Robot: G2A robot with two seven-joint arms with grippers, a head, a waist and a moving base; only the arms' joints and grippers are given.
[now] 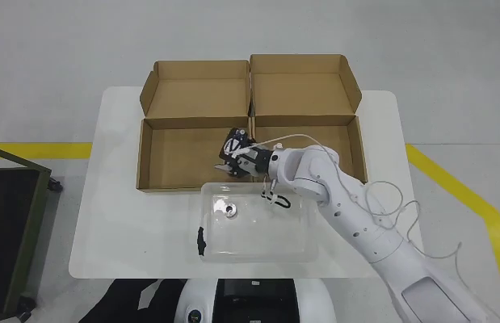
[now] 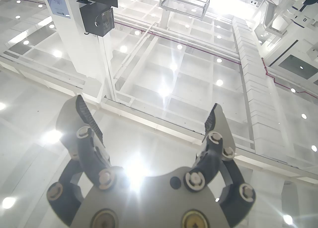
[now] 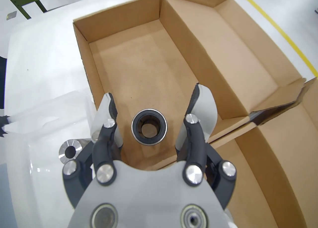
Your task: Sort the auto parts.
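Since the right gripper [image 3: 153, 90] is spread wide with nothing between its pads, the black ring-shaped bearing with a bright metal rim [image 3: 136, 127] lies free. It rests flat on the floor of the left brown cardboard box [image 3: 124, 20], directly under the gap between the fingers and close to the box's near corner. I judge this to be the end of a placement, so the step in hand is a clean withdrawal.

To do that well, keep the fingers apart and rise straight up. The near wall of the box sits just under the wrist, so any sideways drift could catch the cardboard and shift the box. Only turn away once the fingertips are above the rim.

Just beside that corner is the clear plastic tray [image 1: 266, 234], which holds a short silver metal sleeve with a round bore [image 3: 61, 152] (likely the next pick, though that is a guess). The sleeve stands on end, so closing across its outer wall should suit it better than pinching its edge.

The second brown cardboard box [image 1: 346, 141] touches the first on the white table [image 1: 112, 202]. The left gripper [image 2: 147, 101] points up at the ceiling, open and empty.
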